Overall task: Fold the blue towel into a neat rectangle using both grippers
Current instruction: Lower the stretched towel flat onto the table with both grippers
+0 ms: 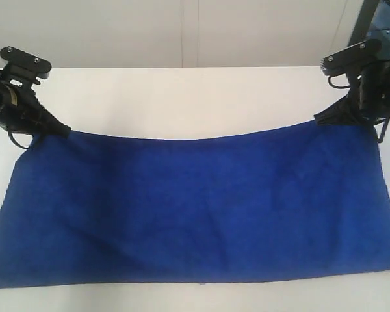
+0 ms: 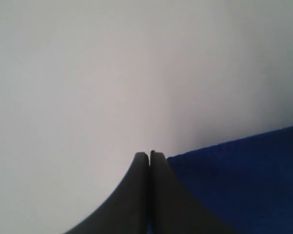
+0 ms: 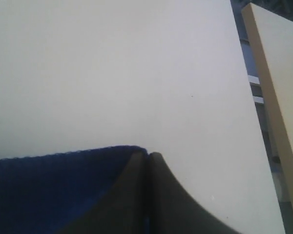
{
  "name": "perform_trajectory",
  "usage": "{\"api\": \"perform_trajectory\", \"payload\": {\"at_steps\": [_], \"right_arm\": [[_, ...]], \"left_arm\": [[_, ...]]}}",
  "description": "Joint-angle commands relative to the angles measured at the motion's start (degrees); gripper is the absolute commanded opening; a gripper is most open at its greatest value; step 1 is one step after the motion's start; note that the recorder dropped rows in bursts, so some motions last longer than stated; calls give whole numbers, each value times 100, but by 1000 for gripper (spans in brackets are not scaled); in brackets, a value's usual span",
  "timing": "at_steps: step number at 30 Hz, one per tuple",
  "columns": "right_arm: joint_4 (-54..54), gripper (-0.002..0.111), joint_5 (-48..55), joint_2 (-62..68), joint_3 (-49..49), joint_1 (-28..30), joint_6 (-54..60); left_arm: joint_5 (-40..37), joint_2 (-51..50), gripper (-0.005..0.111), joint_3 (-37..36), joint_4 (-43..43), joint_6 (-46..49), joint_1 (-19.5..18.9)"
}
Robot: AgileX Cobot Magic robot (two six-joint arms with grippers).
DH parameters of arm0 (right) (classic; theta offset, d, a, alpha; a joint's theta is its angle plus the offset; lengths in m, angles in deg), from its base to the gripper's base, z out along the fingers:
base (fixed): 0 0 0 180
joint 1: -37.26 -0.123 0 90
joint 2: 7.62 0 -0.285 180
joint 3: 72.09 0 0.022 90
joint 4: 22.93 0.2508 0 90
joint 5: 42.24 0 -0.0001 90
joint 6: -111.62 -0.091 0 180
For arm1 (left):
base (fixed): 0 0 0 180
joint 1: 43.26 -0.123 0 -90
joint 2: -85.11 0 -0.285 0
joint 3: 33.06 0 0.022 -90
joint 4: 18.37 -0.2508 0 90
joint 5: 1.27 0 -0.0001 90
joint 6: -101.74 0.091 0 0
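Exterior view: the blue towel (image 1: 195,208) lies spread wide across the white table (image 1: 182,97), long side running left to right. Its near hem lies close to the table's front edge. Its right end runs to the border of the picture, so that corner is cut off. The far hem is not straight — it dips in a shallow curve between its two far corners, each drawn up to a point at a gripper.

The left gripper (image 1: 62,130) sits at the far left corner, jaws pressed together with the tips on the cloth's corner. From the left wrist view the two dark fingers (image 2: 136,195) meet in a thin seam, and the towel's hem runs up against the side of one finger; the pinched corner itself is hidden behind the fingers.

The right gripper (image 1: 322,119) sits at the far right corner, likewise closed on the cloth. In the right wrist view the stitched hem leads straight into the seam between the fingers, and a sliver of blue shows low down between them.

Beyond the far hem a broad band of bare table stretches back to the pale wall (image 1: 182,32). On the near side only a narrow white strip remains in front of the towel, widest at the right. The right wrist view shows the table's side edge well apart from the fingertips, with a beige panel (image 3: 273,97) standing past it — a dark gap lies between the two.
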Motion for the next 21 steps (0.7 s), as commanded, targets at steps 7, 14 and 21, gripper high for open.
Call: {"api": "perform_trajectory", "payload": {"at_steps": [7,14,21], "right_arm": [[-445,0,-341,685,457,198,-164],[-677,0,-223,989,711,198,-164],[-731,0,-127,1303,1000,198,-164]], "left_arm": [[871,-476,0,14,-128,43,-282],[1430,-754,0,26,-128,265,-382],[2061,-1000,0,65,-14,263,-599]]}}
